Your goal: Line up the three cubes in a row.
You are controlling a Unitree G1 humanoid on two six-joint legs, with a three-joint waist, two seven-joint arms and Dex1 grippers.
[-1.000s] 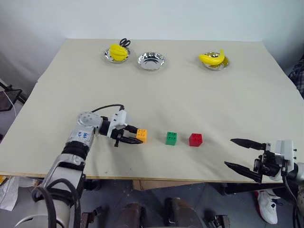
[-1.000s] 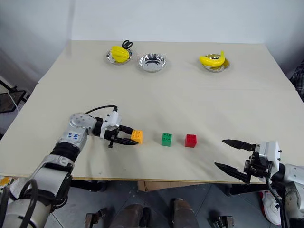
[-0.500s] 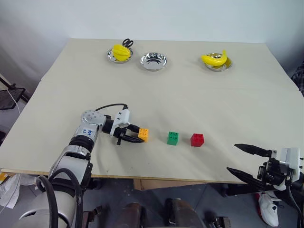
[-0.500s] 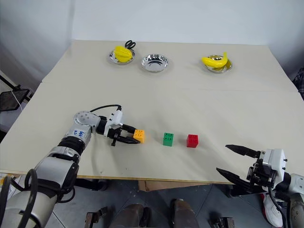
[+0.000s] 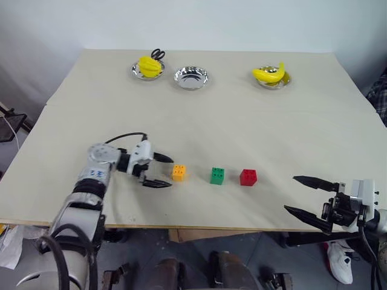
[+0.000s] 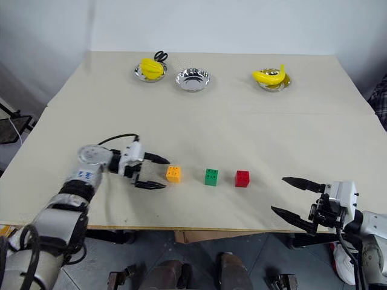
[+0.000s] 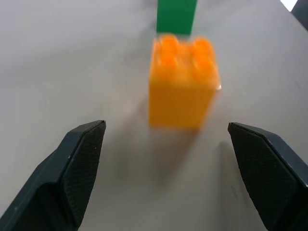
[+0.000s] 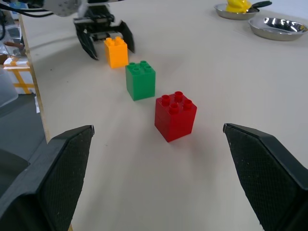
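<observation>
Three studded cubes stand in a row on the tan table [image 5: 230,115] near its front: an orange cube [image 5: 179,173], a green cube [image 5: 217,176] and a red cube [image 5: 248,177]. My left gripper [image 5: 160,171] is open just left of the orange cube, its fingers spread and apart from it. In the left wrist view the orange cube [image 7: 183,82] stands free ahead of the fingers [image 7: 77,163], with the green cube [image 7: 176,16] behind it. My right gripper [image 5: 308,196] is open over the table's front right part, well right of the red cube [image 8: 175,115].
Three steel bowls sit along the far edge: a left bowl [image 5: 149,68] with a yellow fruit and black scissors, an empty middle bowl [image 5: 191,77], and a right bowl [image 5: 271,75] with a banana. The table's front edge runs just below the cubes.
My left gripper has let go of the orange cube, opened wide and drawn back a little to the left. The orange cube stays on the table. The right gripper is as before.
</observation>
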